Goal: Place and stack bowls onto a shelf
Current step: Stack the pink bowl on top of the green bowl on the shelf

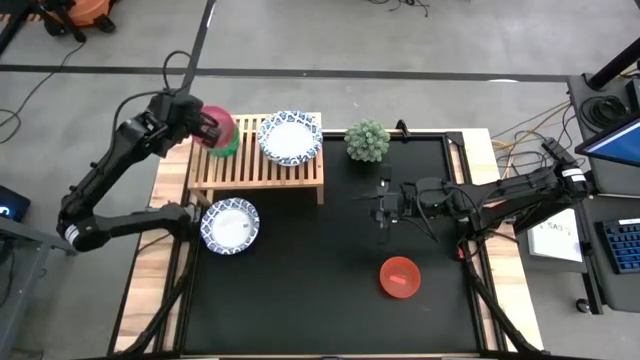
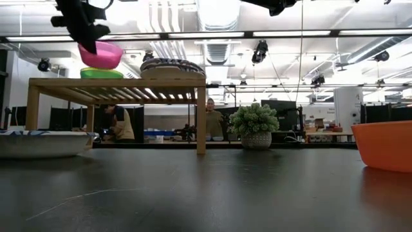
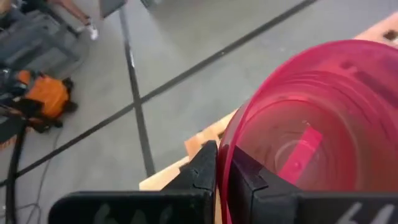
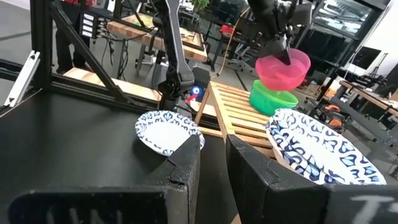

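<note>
A pink bowl point(image 2: 101, 55) hangs tilted in my left gripper point(image 1: 209, 129), close above a green bowl point(image 2: 102, 73) that sits on the far-left part of the light-wood shelf point(image 1: 250, 168). White bowls with blue rims point(image 1: 290, 137) are stacked on the shelf's right part. Another white bowl point(image 1: 230, 224) lies on the table in front of the shelf, and a red bowl point(image 1: 400, 276) sits on the mat near the right. My right gripper point(image 1: 383, 207) hovers over the mat's middle right, slightly open and holding nothing. No teal bowl shows. My left gripper pinches the pink bowl's rim point(image 3: 225, 155) on its left side, one finger inside the bowl point(image 3: 249, 180) and one outside point(image 3: 200, 167), coming from above and from the left. The bowl hangs tilted below the fingers; whether its base touches the green bowl I cannot tell.
A small potted plant point(image 1: 367, 140) stands at the mat's far edge, right of the shelf. The black mat point(image 1: 320, 290) has open room in its middle and near parts. People show in the room beyond the table in the low view.
</note>
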Tool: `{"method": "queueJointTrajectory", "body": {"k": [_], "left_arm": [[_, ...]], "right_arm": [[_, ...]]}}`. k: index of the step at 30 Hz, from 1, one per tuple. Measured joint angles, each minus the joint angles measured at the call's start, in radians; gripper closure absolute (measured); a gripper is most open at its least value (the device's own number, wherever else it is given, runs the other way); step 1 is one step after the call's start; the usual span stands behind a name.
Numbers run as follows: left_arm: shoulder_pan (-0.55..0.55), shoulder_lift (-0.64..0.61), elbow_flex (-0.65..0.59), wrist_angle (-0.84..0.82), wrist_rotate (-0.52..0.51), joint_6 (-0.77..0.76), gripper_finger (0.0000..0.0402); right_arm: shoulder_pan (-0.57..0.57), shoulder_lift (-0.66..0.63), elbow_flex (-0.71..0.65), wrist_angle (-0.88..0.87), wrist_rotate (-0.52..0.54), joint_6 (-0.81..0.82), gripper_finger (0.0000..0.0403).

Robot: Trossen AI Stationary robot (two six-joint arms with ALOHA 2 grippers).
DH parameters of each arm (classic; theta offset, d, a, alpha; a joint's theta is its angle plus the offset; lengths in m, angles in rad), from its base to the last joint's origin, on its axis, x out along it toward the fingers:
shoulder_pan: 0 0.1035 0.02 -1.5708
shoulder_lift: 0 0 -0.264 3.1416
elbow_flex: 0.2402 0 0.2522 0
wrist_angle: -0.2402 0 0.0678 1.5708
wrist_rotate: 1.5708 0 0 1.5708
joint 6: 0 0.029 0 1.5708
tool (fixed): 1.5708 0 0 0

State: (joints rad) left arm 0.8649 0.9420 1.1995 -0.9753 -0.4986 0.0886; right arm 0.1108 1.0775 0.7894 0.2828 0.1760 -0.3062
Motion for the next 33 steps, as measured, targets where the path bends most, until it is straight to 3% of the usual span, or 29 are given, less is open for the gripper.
{"method": "queueJointTrajectory", "body": {"k": [6,12,22,33], "left_arm": [[-0.016,-0.015,0.022,-0.024,0.078,-0.026,0.0401],[-0.016,0.002,0.019,0.001,0.089,-0.093,0.0401],[-0.038,0.064,0.018,0.004,-0.053,-0.161,0.0399],[-0.040,0.065,0.018,0.003,-0.062,-0.166,0.0337]], "right_arm": [[-0.002,0.002,0.000,-0.001,0.000,-0.001,0.0335],[-0.002,0.003,0.000,-0.002,0.000,0.009,0.0335],[-0.002,0.003,0.000,-0.002,0.000,0.018,0.0335],[-0.002,0.003,0.000,-0.013,0.000,0.018,0.0335]]}}
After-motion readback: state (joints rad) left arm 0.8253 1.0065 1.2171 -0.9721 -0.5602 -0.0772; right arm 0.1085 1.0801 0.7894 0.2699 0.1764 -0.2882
